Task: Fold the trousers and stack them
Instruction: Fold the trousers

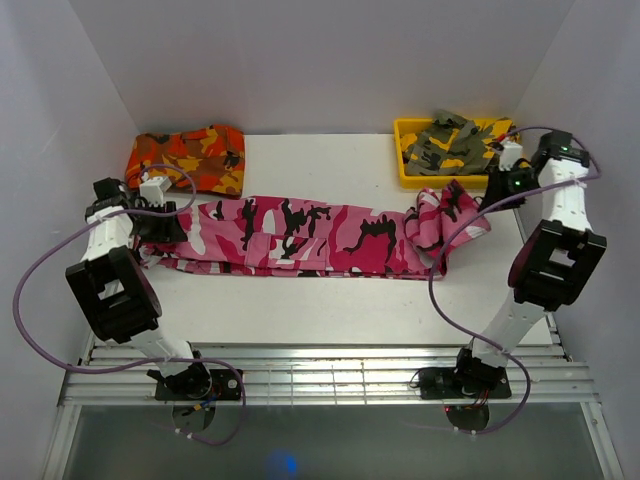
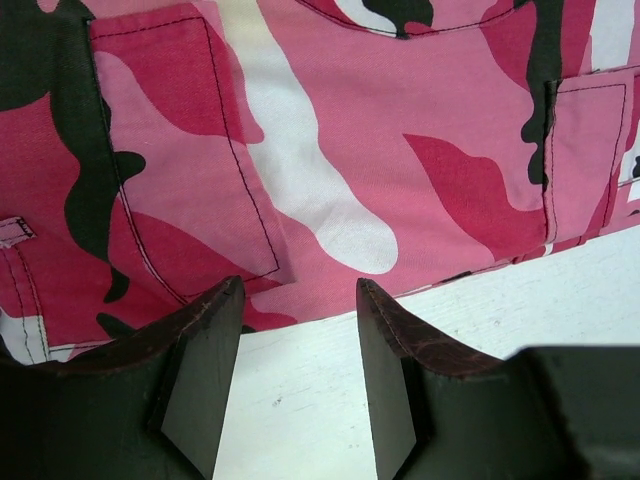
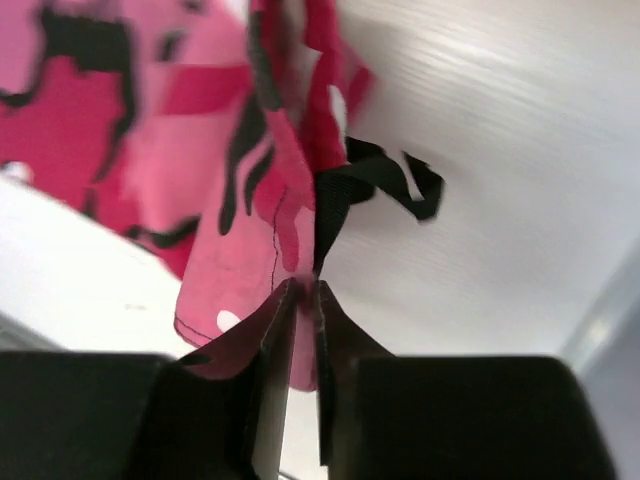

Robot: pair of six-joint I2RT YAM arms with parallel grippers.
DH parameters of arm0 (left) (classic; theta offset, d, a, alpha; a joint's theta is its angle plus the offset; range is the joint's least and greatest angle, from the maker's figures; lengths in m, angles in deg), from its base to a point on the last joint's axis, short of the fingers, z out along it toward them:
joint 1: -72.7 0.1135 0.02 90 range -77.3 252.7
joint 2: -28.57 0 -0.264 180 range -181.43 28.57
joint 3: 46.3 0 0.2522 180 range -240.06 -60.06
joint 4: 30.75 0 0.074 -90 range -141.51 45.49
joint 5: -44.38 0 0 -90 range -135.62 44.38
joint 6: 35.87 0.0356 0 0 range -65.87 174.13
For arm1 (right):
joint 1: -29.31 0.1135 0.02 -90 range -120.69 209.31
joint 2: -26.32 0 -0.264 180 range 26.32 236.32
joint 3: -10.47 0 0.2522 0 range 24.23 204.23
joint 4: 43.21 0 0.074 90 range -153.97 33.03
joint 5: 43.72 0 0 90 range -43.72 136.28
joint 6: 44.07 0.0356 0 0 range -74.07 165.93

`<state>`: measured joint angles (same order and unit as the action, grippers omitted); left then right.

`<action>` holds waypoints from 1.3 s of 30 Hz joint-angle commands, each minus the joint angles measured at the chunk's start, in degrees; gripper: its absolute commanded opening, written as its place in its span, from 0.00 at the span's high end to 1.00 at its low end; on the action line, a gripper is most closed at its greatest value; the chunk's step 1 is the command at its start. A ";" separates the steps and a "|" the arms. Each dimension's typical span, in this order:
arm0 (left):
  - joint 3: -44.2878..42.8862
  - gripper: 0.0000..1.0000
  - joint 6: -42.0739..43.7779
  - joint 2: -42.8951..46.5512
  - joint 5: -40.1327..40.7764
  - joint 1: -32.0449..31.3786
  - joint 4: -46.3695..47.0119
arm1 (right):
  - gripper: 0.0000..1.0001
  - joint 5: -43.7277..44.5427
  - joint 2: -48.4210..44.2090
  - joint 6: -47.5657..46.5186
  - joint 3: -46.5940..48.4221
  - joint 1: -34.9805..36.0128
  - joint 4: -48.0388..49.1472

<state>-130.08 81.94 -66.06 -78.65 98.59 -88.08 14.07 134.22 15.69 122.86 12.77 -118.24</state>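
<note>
The pink, magenta, white and black camouflage trousers (image 1: 300, 237) lie stretched left to right across the middle of the table. My left gripper (image 1: 163, 228) is open at their left end, low over the table; in the left wrist view its fingers (image 2: 205, 350) frame bare table at the trousers' (image 2: 330, 160) edge, holding nothing. My right gripper (image 1: 497, 190) is shut on the trousers' right end and lifts it; in the right wrist view the fabric (image 3: 290, 190) hangs pinched between the fingertips (image 3: 275, 310).
Folded orange-red camouflage trousers (image 1: 187, 157) lie at the back left. A yellow bin (image 1: 404, 172) at the back right holds olive-grey camouflage trousers (image 1: 455, 143). White walls enclose the table. A slatted metal rail (image 1: 320, 375) runs along the near edge.
</note>
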 commanded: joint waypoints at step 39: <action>1.99 0.40 -0.74 1.82 1.66 -0.93 1.74 | 0.84 29.48 16.38 11.69 4.73 27.61 14.08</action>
<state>-128.13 81.09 -66.06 -77.17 97.85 -87.36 42.20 150.67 26.07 125.25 40.86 -104.12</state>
